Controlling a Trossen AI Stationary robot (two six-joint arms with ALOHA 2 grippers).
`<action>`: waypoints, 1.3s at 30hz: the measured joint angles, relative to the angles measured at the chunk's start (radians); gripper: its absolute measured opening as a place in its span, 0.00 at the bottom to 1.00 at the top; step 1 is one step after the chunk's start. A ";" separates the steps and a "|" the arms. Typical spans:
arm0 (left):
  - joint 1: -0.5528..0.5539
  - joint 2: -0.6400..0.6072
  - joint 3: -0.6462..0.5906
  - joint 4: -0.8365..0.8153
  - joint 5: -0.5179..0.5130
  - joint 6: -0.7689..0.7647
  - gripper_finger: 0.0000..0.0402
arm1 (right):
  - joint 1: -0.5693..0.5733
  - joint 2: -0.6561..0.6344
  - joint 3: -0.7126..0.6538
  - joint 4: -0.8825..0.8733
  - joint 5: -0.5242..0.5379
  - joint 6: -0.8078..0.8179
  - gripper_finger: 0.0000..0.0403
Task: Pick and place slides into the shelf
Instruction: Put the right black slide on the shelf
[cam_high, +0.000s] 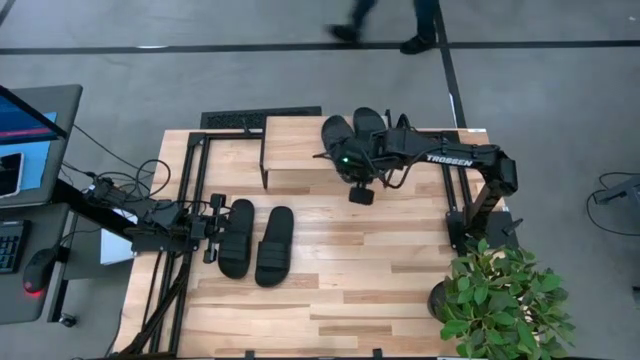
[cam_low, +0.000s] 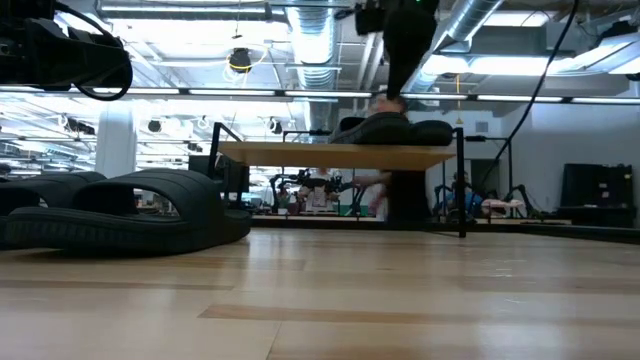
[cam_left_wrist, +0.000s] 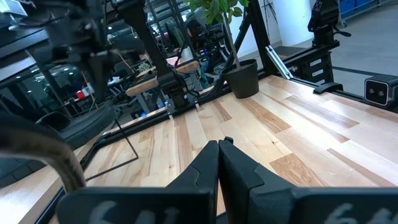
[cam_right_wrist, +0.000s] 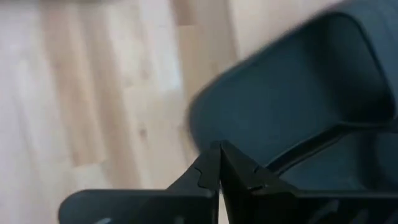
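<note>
Slides all matte black, no pattern: two on the table (cam_high: 237, 238) (cam_high: 274, 246), two on the shelf (cam_high: 338, 135) (cam_high: 368, 122). Shelf top (cam_high: 295, 145) light wood, legs thin black. Table (cam_high: 340, 270) light wood planks, mixed pale and tan strips with darker grain. Both arms dark; right arm carries white TROSSEN lettering, green light near its wrist. Left gripper (cam_left_wrist: 218, 147) fingers black, right gripper (cam_right_wrist: 219, 149) fingers black, black slide surface just beyond them. Plant (cam_high: 505, 300) green leaves, black pot. Floor grey with black lines.
</note>
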 joint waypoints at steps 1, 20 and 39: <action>0.000 0.000 0.000 0.000 0.000 0.000 0.00 | 0.011 0.000 0.015 -0.017 -0.006 -0.005 0.00; 0.000 0.000 0.000 0.000 0.000 0.000 0.00 | 0.159 -0.001 0.063 -0.138 -0.155 -0.074 0.00; 0.000 0.000 0.000 0.000 0.000 0.000 0.00 | 0.177 -0.001 -0.078 0.141 -0.327 -0.232 0.00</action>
